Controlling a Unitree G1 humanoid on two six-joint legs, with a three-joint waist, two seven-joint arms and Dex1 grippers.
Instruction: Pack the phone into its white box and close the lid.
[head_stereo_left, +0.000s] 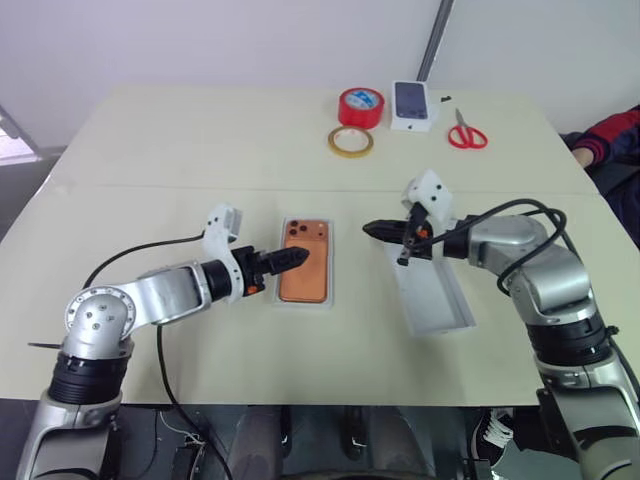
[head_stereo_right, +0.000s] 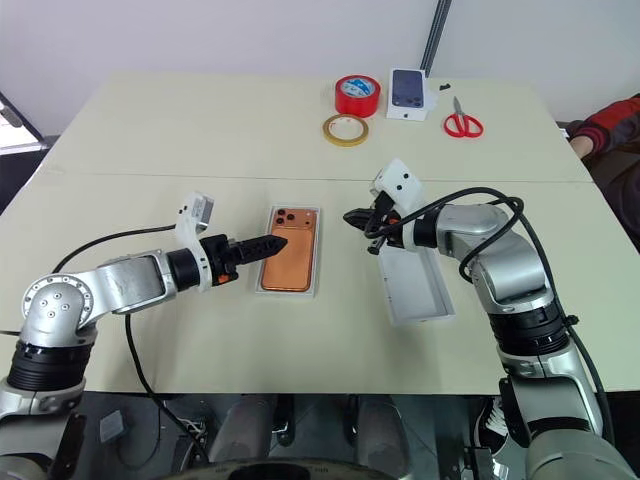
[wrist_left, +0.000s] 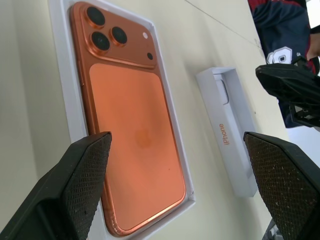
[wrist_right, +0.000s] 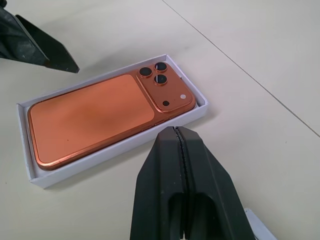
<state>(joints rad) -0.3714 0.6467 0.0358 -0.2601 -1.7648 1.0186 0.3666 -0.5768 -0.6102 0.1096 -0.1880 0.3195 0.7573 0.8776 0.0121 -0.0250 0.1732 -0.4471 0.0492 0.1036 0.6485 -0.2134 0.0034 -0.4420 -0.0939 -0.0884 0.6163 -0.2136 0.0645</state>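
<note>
An orange phone (head_stereo_left: 305, 262) lies back-up inside the white box (wrist_right: 112, 152) at the middle of the pale table (head_stereo_left: 180, 150), camera lenses toward the far edge. The left gripper (head_stereo_left: 300, 256) hovers over the phone's near-left side, jaws released and spread wide. The right gripper (head_stereo_left: 372, 229) hangs to the right of the box, jaws clenched on nothing. The white lid (head_stereo_left: 432, 296) lies open-side up beneath the right arm.

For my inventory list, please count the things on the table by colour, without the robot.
Orange: 1, the orange slab phone
White: 3, the shallow white box, white cardboard lid, small white phone-picture box
Red: 2, red tape roll, red-handled scissors
Yellow: 1, thin yellow tape ring
Total: 7
</note>
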